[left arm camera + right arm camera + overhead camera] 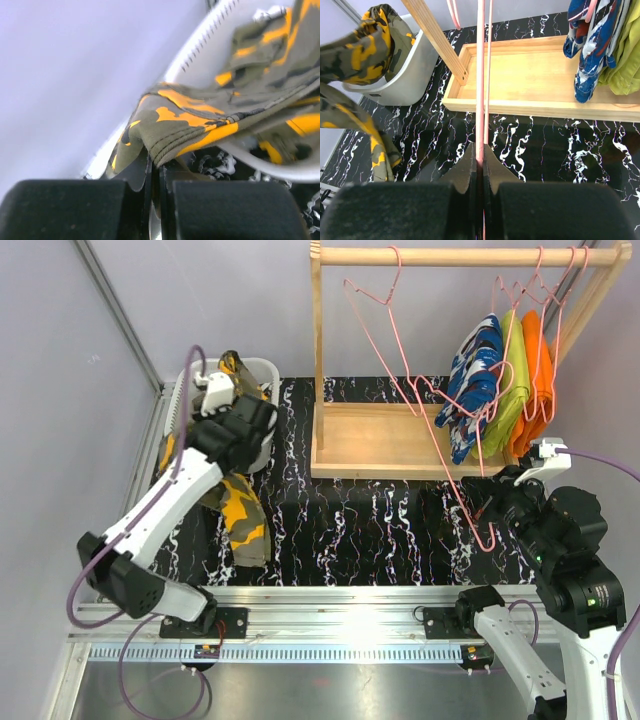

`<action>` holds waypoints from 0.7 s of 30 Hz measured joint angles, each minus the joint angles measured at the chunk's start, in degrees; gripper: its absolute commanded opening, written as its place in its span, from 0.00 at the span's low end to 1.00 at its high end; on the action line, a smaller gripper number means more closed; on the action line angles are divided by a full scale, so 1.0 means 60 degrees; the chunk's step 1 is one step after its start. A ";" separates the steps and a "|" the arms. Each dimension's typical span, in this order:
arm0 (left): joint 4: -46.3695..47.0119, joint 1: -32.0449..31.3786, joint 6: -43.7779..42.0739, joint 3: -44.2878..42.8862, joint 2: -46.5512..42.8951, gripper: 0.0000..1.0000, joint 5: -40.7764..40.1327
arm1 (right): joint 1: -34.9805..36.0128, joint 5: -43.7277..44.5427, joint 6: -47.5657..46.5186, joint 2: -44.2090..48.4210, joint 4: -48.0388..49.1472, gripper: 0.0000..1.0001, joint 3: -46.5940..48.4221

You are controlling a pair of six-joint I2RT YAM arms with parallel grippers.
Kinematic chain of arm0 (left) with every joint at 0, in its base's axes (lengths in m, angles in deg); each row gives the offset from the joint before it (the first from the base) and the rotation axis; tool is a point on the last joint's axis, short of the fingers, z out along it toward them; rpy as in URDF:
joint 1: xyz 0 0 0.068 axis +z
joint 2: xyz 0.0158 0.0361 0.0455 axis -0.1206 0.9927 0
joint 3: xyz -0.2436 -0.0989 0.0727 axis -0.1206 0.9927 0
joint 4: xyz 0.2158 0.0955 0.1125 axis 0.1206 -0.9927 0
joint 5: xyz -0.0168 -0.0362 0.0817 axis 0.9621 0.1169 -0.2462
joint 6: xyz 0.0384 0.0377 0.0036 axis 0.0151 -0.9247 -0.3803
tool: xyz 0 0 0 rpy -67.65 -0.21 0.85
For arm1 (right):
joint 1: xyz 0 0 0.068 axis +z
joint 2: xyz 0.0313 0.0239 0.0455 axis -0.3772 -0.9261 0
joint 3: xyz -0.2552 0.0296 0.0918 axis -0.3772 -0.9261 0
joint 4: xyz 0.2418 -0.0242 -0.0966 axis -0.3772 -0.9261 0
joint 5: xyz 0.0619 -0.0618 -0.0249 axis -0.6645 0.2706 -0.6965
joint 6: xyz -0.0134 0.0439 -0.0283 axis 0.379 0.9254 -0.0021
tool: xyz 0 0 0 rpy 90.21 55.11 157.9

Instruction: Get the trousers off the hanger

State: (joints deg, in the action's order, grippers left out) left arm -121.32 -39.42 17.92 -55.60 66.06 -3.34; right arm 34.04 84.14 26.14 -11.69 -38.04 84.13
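Jaws of the left gripper [154, 170] clamped the camo trousers [200, 120] by a hem; right gripper [481, 160] pinched the hanger [481, 75]. Limp, light cloth likely gripped best at seams.

The camouflage trousers [245, 525] are matt cloth, the basket [263, 366] smooth plastic, the rack [380, 440] bare wood.
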 measured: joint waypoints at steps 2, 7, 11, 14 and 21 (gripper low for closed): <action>0.0987 0.0357 -0.1228 -0.0015 -0.0459 0.00 0.0098 | 0.0000 0.0000 0.0000 0.0000 0.0000 0.00 0.0000; 0.4000 0.0532 -0.4885 -0.0433 -0.1075 0.00 0.0000 | 0.0000 0.0000 0.0000 0.0000 0.0004 0.00 0.0000; 0.6768 0.0699 -0.7712 -0.0517 -0.0969 0.00 -0.0138 | 0.0000 -0.0004 0.0004 -0.0015 0.0036 0.00 0.0000; 0.8623 0.1064 -0.9530 -0.0645 -0.0674 0.00 -0.0098 | 0.0000 -0.0004 0.0000 -0.0044 0.0040 0.00 0.0000; 1.2258 0.2004 -1.3132 -0.2080 0.0943 0.00 0.0696 | 0.0000 -0.0015 0.0004 -0.0066 0.0040 0.00 0.0000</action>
State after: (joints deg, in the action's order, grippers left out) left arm -47.77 -27.40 -60.88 -68.08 71.72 0.84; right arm 34.04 84.05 26.16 -12.08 -37.80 84.13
